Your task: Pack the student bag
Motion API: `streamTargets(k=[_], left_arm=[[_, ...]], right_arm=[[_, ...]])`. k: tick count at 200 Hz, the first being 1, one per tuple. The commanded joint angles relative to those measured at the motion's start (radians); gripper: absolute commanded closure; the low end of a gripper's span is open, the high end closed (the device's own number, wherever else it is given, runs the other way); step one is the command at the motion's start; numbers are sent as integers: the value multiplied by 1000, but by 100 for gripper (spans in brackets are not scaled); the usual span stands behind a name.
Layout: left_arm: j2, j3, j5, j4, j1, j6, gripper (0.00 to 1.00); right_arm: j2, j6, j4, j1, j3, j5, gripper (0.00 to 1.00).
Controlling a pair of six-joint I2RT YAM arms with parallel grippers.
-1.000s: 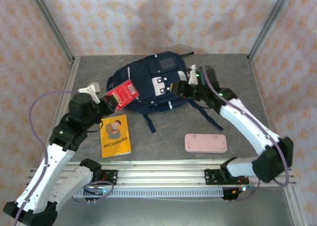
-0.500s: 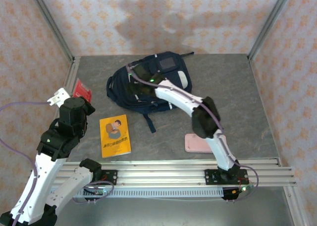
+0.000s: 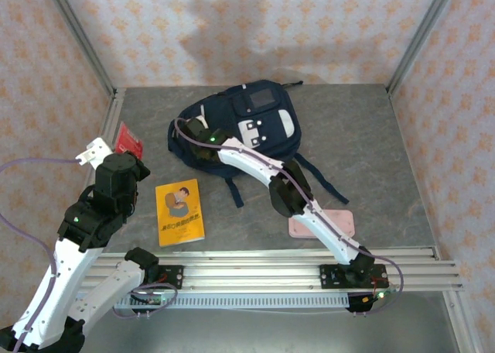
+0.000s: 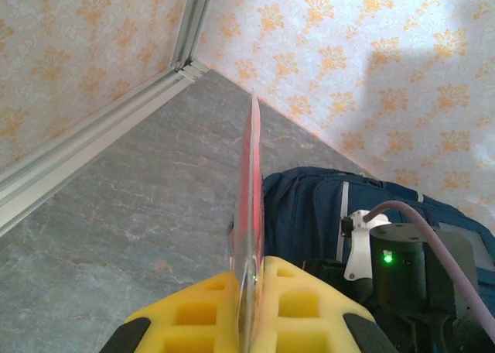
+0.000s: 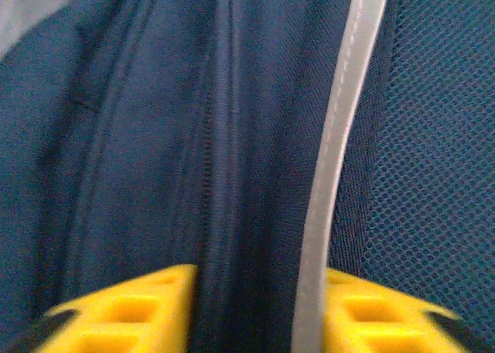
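Lying at the rear centre of the bench (image 3: 363, 136), the student bag (image 3: 259, 109) is shown face up. A fold of its navy fabric, beside a white trim stripe (image 5: 340, 136), is between the closing fingers of the right gripper (image 5: 259, 295). A thin red packet (image 4: 251, 214) is pinched edge-on in the left gripper (image 4: 249, 299), left of the bag. A yellow book (image 3: 179, 211) and a pink case (image 3: 340, 221) are laid nearer the front.
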Motion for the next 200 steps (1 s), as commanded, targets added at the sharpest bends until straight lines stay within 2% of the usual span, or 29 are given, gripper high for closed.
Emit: streamTargets(k=[1, 5, 37, 57, 79, 111, 137, 162, 200], left_arm=[[2, 1, -26, 15, -7, 18, 100], [4, 1, -24, 16, -7, 20, 100], [18, -15, 37, 59, -6, 47, 100], [40, -22, 101, 83, -6, 60, 100], [72, -11, 147, 83, -2, 64, 100], [97, -1, 267, 112, 2, 70, 100], [128, 12, 342, 127, 4, 58, 100], [181, 13, 450, 163, 7, 32, 100], [276, -45, 658, 350, 17, -69, 100]], right_arm=[[-3, -14, -76, -10, 15, 130, 95], [-13, -11, -75, -11, 1, 135, 100], [-203, 39, 3, -35, -186, 97, 100], [-363, 101, 75, -82, -337, -5, 100], [-531, 150, 149, -156, -501, -186, 100], [-710, 120, 213, -284, -696, -542, 100], [-815, 199, 297, -434, -828, -874, 100], [-879, 271, 368, -541, -898, -1126, 100], [-956, 339, 503, -625, -1008, -1345, 100]])
